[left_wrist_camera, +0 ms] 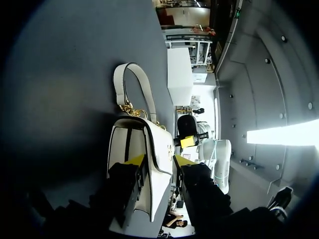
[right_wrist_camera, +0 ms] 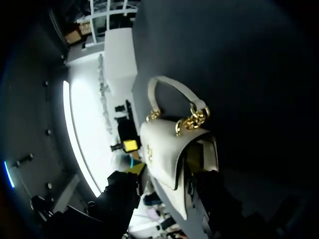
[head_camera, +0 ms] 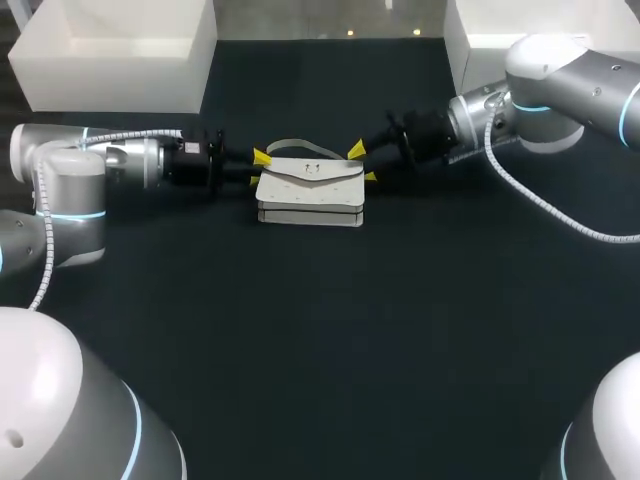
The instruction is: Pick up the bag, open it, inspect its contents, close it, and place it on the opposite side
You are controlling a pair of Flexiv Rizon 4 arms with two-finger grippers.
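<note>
A white handbag point(head_camera: 310, 190) with a flap, a gold chain and a short strap point(left_wrist_camera: 132, 79) stands in the middle of the dark table. My left gripper point(head_camera: 259, 168) is at the bag's left end, with a yellow tip on each face. In the left wrist view the bag point(left_wrist_camera: 149, 149) runs between those fingers point(left_wrist_camera: 158, 162), which are closing on it. My right gripper point(head_camera: 363, 163) is closing on the other end the same way. The right wrist view shows the bag point(right_wrist_camera: 164, 144) between its fingers point(right_wrist_camera: 167, 172), strap point(right_wrist_camera: 174, 87) pointing ahead. The flap is closed.
Two white bins stand at the back: one at the left corner point(head_camera: 110, 60) and one at the right corner point(head_camera: 480, 40). Dark table point(head_camera: 320, 350) stretches bare in front of the bag and to both sides.
</note>
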